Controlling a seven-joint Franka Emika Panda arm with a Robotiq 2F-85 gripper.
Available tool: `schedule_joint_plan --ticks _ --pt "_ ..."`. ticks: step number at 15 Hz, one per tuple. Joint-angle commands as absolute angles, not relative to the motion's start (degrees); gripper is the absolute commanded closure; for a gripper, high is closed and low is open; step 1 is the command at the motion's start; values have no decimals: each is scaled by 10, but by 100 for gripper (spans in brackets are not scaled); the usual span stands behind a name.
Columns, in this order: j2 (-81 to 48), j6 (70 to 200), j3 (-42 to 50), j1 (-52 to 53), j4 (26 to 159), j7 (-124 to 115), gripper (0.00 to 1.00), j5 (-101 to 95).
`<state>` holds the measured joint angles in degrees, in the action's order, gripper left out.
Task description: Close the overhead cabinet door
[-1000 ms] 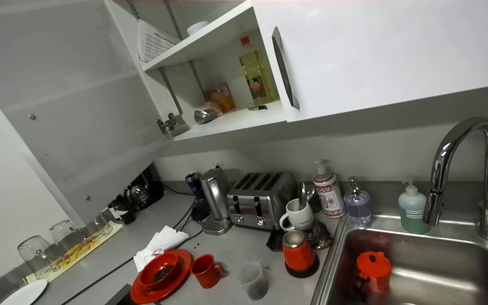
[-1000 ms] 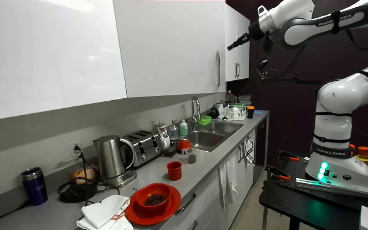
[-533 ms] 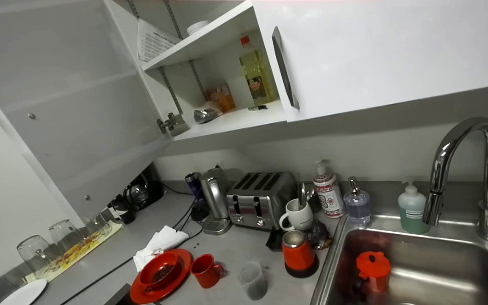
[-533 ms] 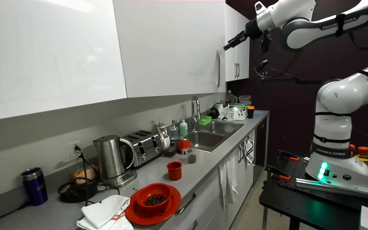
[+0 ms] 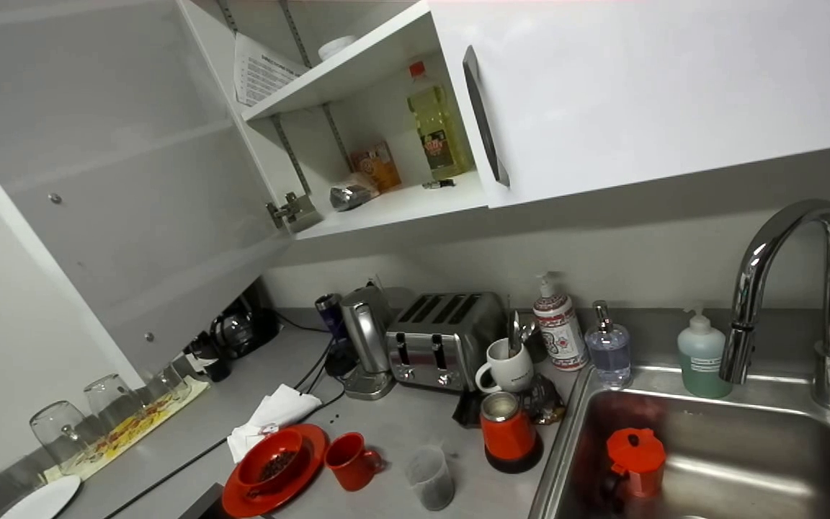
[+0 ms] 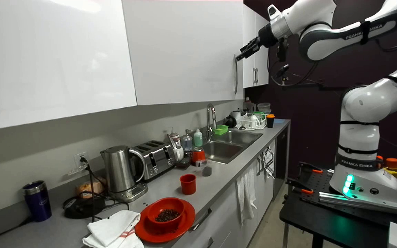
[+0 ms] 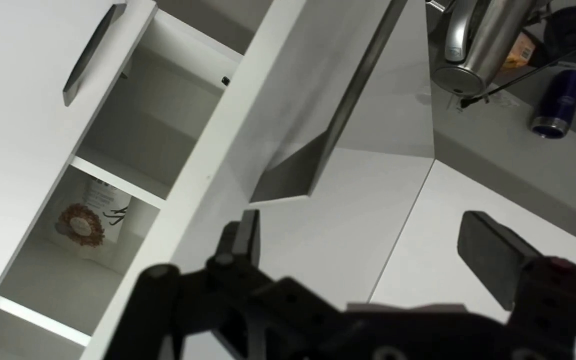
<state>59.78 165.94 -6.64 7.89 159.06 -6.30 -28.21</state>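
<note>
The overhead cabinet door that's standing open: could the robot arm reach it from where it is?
Probably yes: in the wrist view, nothing shows between the spread gripper and the overhead cabinet door or its handle, though how near they are is hard to judge.

Overhead cabinet door (image 7: pixel 338 220) standing open, pale edge slanting across view, slim metal handle (image 7: pixel 360 87) on its face. Tool (image 7: pixel 360 237) in front of door, fingers (image 7: pixel 493 257) spread wide; contact with door hard to tell. Left of door edge: cabinet interior (image 7: pixel 160 107) with shelves (image 7: pixel 118 181), printed package (image 7: pixel 93 217) inside. Farther left of door: second white door (image 7: pixel 18 100) with dark bar handle (image 7: pixel 91 54). Right of door, past thin seam: flat white panel (image 7: pixel 443 205). Upper right of door: steel kettle (image 7: pixel 498 35) and dark-blue tumbler (image 7: pixel 560 100), both upside down in view, orange package (image 7: pixel 518 52) near kettle.
</note>
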Motion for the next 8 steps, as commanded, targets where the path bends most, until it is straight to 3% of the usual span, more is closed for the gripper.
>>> schedule_joint_plan --ticks 1,8 --pt "574 1677 -96 44 1591 -89 0 -298" --pt "519 1681 -114 -15 1568 -16 0 -223"
